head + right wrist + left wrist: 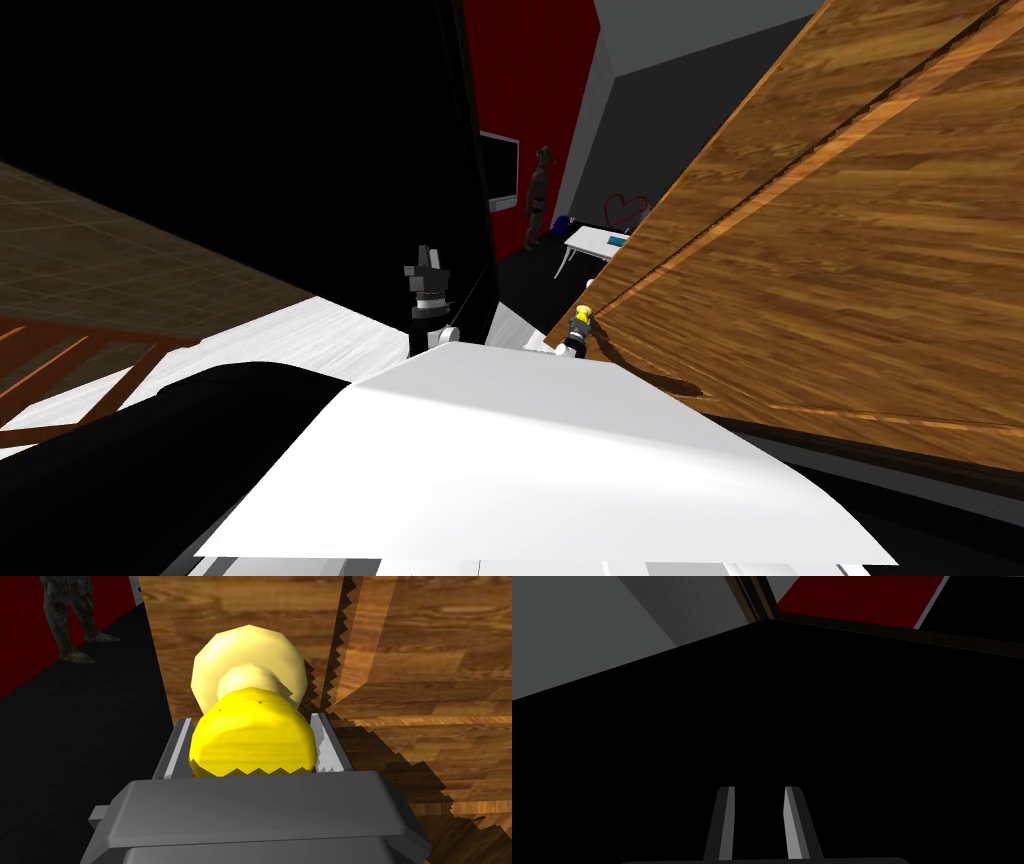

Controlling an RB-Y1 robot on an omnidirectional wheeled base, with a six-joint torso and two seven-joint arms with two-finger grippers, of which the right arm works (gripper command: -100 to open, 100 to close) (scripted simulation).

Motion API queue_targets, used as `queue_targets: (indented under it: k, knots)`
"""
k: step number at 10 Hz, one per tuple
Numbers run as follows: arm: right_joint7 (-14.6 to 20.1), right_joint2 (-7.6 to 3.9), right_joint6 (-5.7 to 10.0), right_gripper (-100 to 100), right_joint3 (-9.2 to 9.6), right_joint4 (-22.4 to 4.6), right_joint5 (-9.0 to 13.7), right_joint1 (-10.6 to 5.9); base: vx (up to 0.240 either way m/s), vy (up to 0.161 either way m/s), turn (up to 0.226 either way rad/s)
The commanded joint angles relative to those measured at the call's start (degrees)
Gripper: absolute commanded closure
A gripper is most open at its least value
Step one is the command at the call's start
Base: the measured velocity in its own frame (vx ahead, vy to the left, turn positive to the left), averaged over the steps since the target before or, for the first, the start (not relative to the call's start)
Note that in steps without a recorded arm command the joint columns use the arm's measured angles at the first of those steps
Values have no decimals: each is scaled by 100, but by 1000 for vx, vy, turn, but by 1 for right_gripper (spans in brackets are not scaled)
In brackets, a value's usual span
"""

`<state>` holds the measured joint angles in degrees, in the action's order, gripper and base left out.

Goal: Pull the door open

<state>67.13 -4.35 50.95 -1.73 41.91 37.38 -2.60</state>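
Note:
The wooden door (850,250) stands to my right, swung partway off its frame, with its free edge near my right hand. Its round yellow knob (252,741) sits on a pale rosette against the wood (425,651). My right gripper (251,721) is shut on the knob, one finger pressing each side. In the head view the knob (582,314) and the right gripper (580,324) show small at the door's edge. My left gripper (428,255) is raised in front of a black area, with its fingers (792,816) close together and nothing between them.
Through the gap beside the door lie a red wall, a dark standing figure (538,195), a white table (592,242) and a dark screen (498,170). A large black area fills the left. A brown wooden railing (60,360) crosses the lower left.

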Motion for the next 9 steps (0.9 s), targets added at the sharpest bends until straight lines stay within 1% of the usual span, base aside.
queue_targets:
  k: [1,5,6,9]
  knots:
    - [42,-29,16,100,3,-52,2,1,-197,60,112]
    - [126,-114,-3,100,24,-61,-2,18,-190,75,125]
    - [153,-140,-9,100,31,-64,-4,23,-155,92,60]
    - [271,-251,-37,100,61,-76,-11,46,-152,106,138]
